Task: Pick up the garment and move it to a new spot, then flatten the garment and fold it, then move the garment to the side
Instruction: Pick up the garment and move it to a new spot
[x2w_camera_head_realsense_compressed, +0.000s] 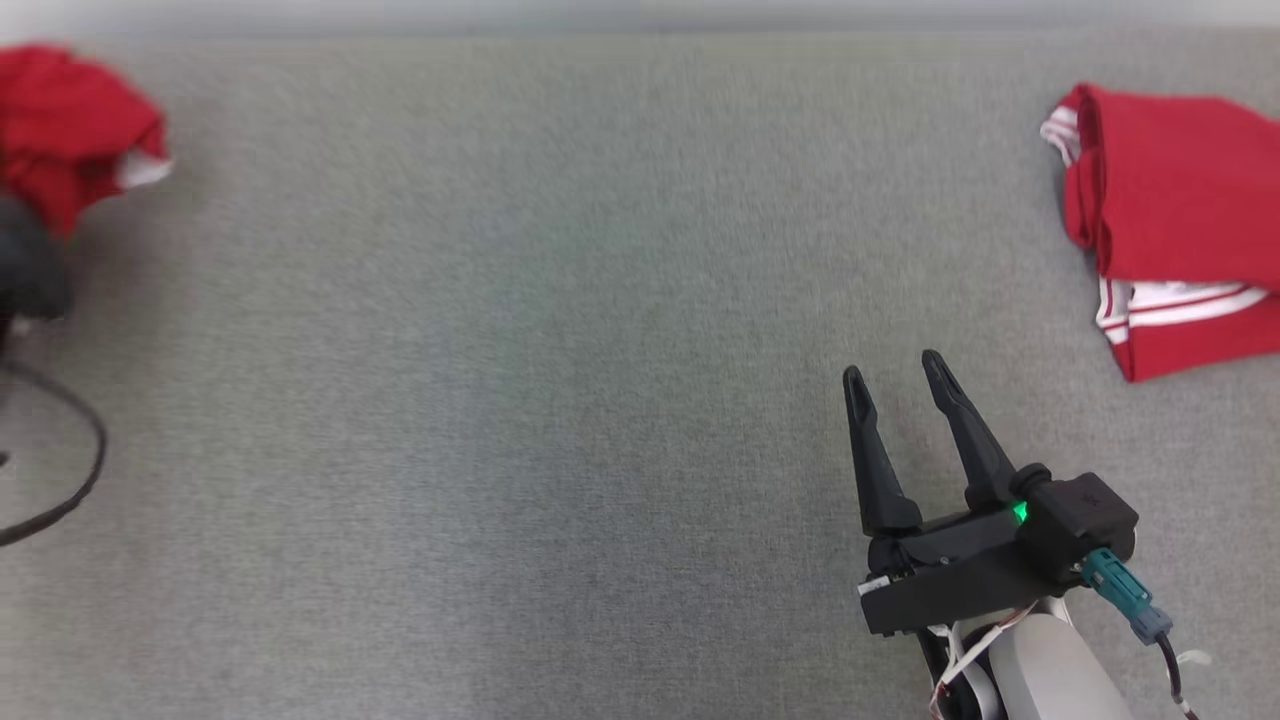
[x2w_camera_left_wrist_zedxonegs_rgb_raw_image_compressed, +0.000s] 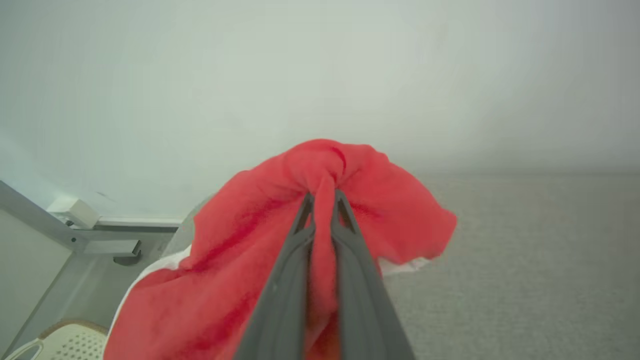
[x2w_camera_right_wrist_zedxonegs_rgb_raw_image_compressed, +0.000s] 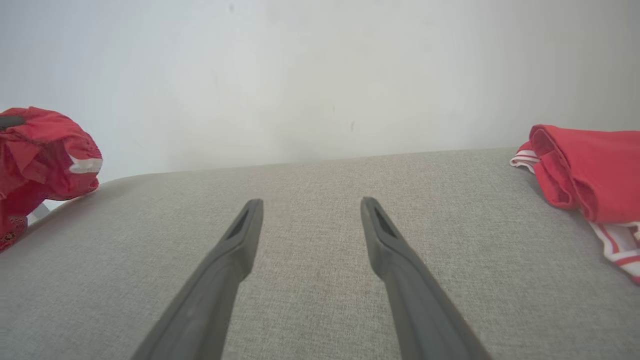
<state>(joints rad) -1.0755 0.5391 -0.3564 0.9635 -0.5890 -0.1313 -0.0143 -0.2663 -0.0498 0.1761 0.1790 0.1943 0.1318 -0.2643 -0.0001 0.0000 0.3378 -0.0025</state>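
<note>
**Claw state.** The left claw (x2w_camera_left_wrist_zedxonegs_rgb_raw_image_compressed: 324, 195) is closed to a narrow slit. A ridge of red cloth is pinched between its two fingers, and the rest of the cloth bulges over and around the tips. The right claw (x2w_camera_head_realsense_compressed: 892, 367) is spread wide and holds nothing. It hangs low over bare grey surface (x2w_camera_head_realsense_compressed: 500, 400) at the near right.

**Location of the work item.** The garment (x2w_camera_head_realsense_compressed: 70, 120) is a crumpled red bundle at the far left corner of the surface, gathered on the left claw. A white trim edge shows at its side. Whether its lower folds touch the surface cannot be determined from these views. A second red piece with white stripes (x2w_camera_head_realsense_compressed: 1180, 190) lies folded at the far right, well apart from both claws.

**Handling properties (judgement).**
- Weight: light. The bundle appears to be held by a single pinch.
- Stiffness: none. The knit is soft and drapes, and it keeps no shape when released.
- Slip: low. The fabric looks matt and should grip the fingers.
- Fragility: not breakable. It can stretch if pulled hard between two holds.

**Recommended grasp points (judgement).**
1. A mid-cloth pinch is adequate for carrying the garment to the open centre.
2. For flattening, use an edge grasp at a hem, shoulder seam or corner, one claw to each side, so the cloth spreads under light tension.
3. Avoid multi-layer grabs, since trapped layers are likely to leave folds in place.
</note>
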